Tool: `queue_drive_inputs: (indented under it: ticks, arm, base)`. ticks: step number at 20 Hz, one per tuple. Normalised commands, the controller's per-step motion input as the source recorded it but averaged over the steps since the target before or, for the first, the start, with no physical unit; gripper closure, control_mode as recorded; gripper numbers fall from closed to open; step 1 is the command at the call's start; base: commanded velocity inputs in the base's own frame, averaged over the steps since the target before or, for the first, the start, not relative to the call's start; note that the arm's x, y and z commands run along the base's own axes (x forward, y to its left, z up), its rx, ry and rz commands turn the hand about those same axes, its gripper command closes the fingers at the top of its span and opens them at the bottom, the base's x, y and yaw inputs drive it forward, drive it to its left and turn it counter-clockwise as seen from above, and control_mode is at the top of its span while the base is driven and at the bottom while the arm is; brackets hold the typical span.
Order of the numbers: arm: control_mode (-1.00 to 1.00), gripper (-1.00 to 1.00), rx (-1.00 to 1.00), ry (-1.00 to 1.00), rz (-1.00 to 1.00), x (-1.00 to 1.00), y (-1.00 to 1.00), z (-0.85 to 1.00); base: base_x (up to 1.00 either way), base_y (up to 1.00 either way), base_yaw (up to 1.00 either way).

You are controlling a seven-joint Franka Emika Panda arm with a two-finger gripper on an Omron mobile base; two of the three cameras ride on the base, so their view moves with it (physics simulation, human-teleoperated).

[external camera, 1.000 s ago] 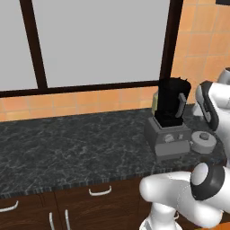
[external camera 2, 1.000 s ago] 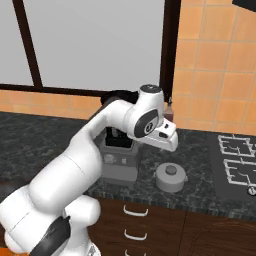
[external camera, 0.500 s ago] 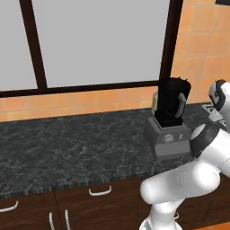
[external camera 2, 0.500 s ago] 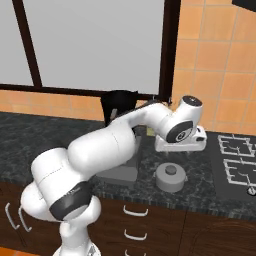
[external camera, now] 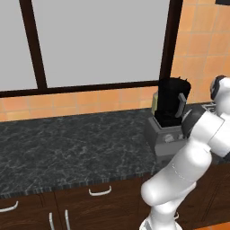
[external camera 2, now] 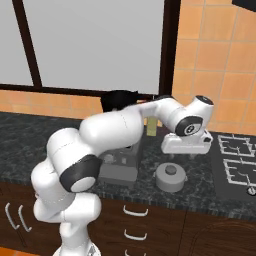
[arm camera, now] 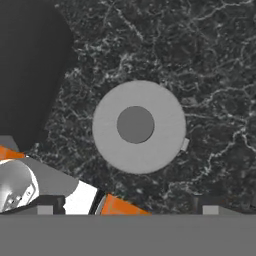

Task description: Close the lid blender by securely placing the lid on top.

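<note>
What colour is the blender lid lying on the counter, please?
Light grey, with a darker grey round centre; the lid shows best in the hand view, on the black marbled counter.

The blender (external camera: 168, 114) stands upright on the dark counter, its tall near-black jar open at the top, on a boxy grey base with a front knob. The lid (external camera 2: 171, 177), a low light grey disc with a darker centre knob, lies flat just beside the base.
</note>
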Motion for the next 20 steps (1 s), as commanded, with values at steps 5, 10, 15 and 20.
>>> queue_drive_inputs:
  ticks: [5, 10, 15, 20]
  arm:
    - [-1.0, -1.0, 0.0, 0.19, 0.0, 0.0, 0.38, -0.38]
    - [-1.0, -1.0, 0.0, 0.11, 0.0, 0.0, 0.32, -0.33]
    - [-1.0, -1.0, -0.01, 0.01, 0.0, 0.0, 0.13, -0.39]
    - [-1.0, -1.0, -0.11, -0.1, 0.01, 0.0, 0.11, -0.44]
  base:
    - [0.0, 0.0, 0.0]
    - [0.0, 0.0, 0.0]
    - [0.0, 0.0, 0.0]
    - [0.0, 0.0, 0.0]
